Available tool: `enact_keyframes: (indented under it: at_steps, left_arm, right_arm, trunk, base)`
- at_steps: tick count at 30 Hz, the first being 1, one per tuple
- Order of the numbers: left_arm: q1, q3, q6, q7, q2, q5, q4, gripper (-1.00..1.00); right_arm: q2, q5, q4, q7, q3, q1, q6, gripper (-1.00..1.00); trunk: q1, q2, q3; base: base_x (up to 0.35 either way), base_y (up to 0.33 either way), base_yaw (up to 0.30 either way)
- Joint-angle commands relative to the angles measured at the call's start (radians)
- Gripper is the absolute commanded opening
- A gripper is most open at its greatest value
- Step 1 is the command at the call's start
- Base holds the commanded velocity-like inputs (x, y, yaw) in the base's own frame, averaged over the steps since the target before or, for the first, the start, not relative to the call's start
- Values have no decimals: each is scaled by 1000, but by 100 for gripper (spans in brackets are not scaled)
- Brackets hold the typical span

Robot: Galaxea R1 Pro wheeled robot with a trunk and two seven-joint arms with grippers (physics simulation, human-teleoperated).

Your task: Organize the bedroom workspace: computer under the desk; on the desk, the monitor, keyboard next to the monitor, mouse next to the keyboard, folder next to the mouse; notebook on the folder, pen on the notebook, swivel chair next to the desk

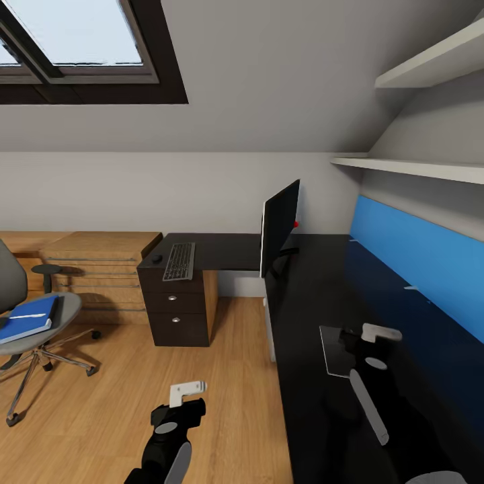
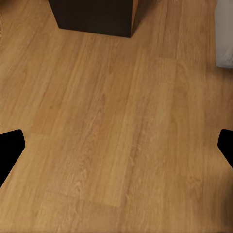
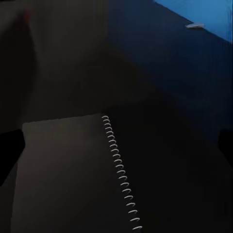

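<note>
Folder [image 1: 27, 318] lies on swivel chair [image 1: 37, 326]; both end effectors spread, left [image 1: 187, 393] and right [image 1: 380, 333]

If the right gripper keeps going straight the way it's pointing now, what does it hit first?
Most likely the spiral-bound notebook lying on the desk: the right gripper points down at its dark cover, beside the wire binding. How far off is unclear.

The swivel chair [image 1: 27, 323] is cut off by the head view's left edge. The right arm [image 1: 366, 396] hides part of the notebook [image 1: 334, 349]. The small dark object [image 1: 156, 258] beside the keyboard [image 1: 179, 261] is too small to identify.
</note>
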Motion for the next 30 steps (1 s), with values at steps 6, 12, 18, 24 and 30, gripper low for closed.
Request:
enact_keyframes:
  at_steps: [6,12,18,24,30]
  left_arm:
    - [-1,11,1,10,-1,10,-3,100]
    - [-1,14,-4,10,-3,12,-25,100]
    - [-1,16,-5,7,-3,23,-94,100]
    - [-1,17,-4,7,-3,49,-126,100]
    - [-1,15,-3,7,-4,53,-126,100]
  right_arm:
    - [-55,51,257,96,2,-190,-36,100]
    - [-95,64,961,261,1,-568,-326,100]
    - [-93,61,1132,291,2,-674,-419,100]
    - [-72,51,1198,374,-2,-689,-426,100]
    - [-69,48,1222,424,-3,-690,-421,100]
  trunk:
    - [0,-1,-1]
    - [0,-1,-1]
    - [4,-8,-4]
    - [27,-50,-23]
    - [50,-92,-42]
  base:
    - [0,0,0]
    - [0,0,0]
    - [0,0,0]
    - [0,0,0]
    - [0,0,0]
